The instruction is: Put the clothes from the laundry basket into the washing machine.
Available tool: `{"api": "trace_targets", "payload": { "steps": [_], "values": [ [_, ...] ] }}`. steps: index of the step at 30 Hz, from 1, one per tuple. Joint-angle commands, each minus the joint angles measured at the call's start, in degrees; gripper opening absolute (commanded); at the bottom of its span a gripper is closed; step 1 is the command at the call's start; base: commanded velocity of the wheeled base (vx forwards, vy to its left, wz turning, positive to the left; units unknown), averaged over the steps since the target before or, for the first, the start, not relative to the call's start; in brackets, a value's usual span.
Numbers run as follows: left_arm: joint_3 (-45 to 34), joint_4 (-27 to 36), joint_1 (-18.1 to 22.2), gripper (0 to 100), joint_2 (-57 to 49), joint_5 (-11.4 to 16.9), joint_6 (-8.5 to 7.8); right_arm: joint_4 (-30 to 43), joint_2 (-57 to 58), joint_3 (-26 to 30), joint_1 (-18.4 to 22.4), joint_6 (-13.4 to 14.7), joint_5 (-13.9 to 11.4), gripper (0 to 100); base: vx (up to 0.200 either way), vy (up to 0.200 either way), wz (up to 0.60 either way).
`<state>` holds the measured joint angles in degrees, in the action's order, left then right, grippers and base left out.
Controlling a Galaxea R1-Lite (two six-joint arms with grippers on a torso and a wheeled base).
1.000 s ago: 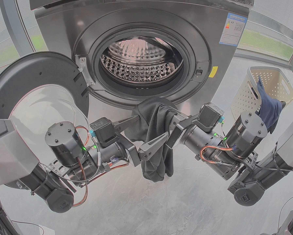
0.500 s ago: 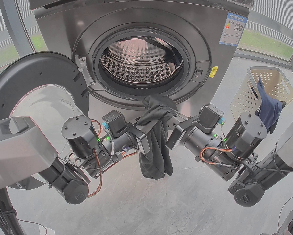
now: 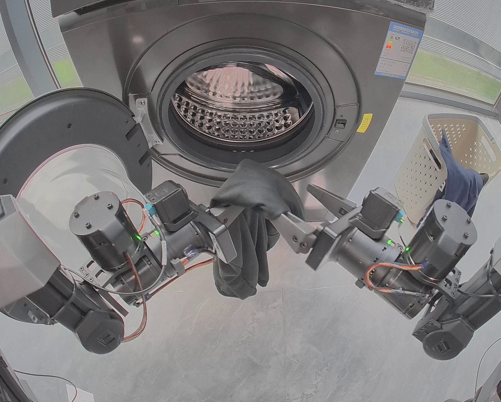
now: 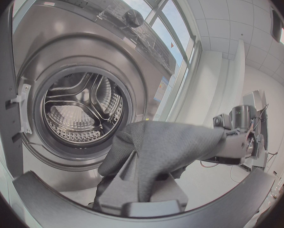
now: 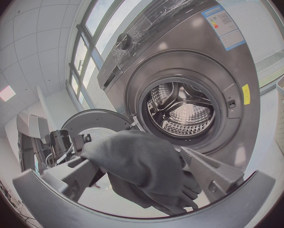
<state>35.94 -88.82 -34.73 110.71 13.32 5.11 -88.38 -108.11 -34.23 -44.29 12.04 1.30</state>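
Observation:
A black garment (image 3: 253, 207) hangs in front of the washing machine, just below its open drum (image 3: 242, 107). My left gripper (image 3: 234, 212) is shut on the garment's upper part, which covers its fingers (image 4: 142, 187). My right gripper (image 3: 293, 202) stands open beside it on the right. One of its fingers (image 5: 75, 174) lies under the cloth and the other finger (image 5: 211, 171) is bare. The garment (image 5: 138, 165) is draped across that gripper's near side. The laundry basket (image 3: 474, 135) stands at the far right on the floor with a blue garment (image 3: 460, 180) hanging over its rim.
The machine's round door (image 3: 60, 135) is swung open to the left, close behind my left arm. Grey floor (image 3: 295, 341) lies bare below the hanging cloth. Windows run behind the machine.
My left gripper closed on the black garment and drew it slightly left and up. My right gripper opened, let go its hold and backed off to the right.

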Motion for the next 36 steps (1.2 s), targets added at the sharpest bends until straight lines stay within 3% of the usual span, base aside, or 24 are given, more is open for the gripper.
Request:
{"api": "trace_targets", "payload": {
  "steps": [1, 5, 10, 11, 20, 29, 36],
  "values": [
    [-2.01, -0.12, 1.16, 0, -5.51, 0.83, 0.34, 0.05, 6.5, 7.78, 3.95, -0.09, -1.04, 100, 0.0, 0.0, 0.0],
    [-5.35, -0.21, 1.07, 0, -8.85, 1.44, 0.25, 0.05, 6.5, 10.5, 8.08, 0.08, -3.77, 100, 0.0, 0.0, 0.0],
    [-10.63, -0.3, 1.16, 0, -11.66, 4.17, 1.66, 0.05, 4.31, 10.5, 10.45, 0.52, -4.38, 100, 0.0, 0.0, 0.0],
    [-11.06, -0.21, 1.24, 0, -11.84, 4.34, 2.36, -0.04, 2.81, 9.89, 10.63, 0.52, -4.47, 100, 0.0, 0.0, 0.0],
    [-9.92, -0.21, 1.24, 0, -13.86, 4.52, 3.15, -0.04, -8.52, 2.5, 11.51, -0.09, -4.38, 100, 0.0, 0.0, 0.0],
    [-9.92, -0.21, 0.63, 0, -14.12, 5.75, 5.35, -0.04, -18.63, -8.04, 8.43, 0.0, -5.17, 100, 0.0, 0.0, 0.0],
    [-8.08, -0.21, 1.24, 0, -13.77, 5.48, 5.61, -0.04, -18.81, -1.63, 3.33, 0.35, -7.28, 100, 0.0, 0.0, 0.0]
  ]
}}
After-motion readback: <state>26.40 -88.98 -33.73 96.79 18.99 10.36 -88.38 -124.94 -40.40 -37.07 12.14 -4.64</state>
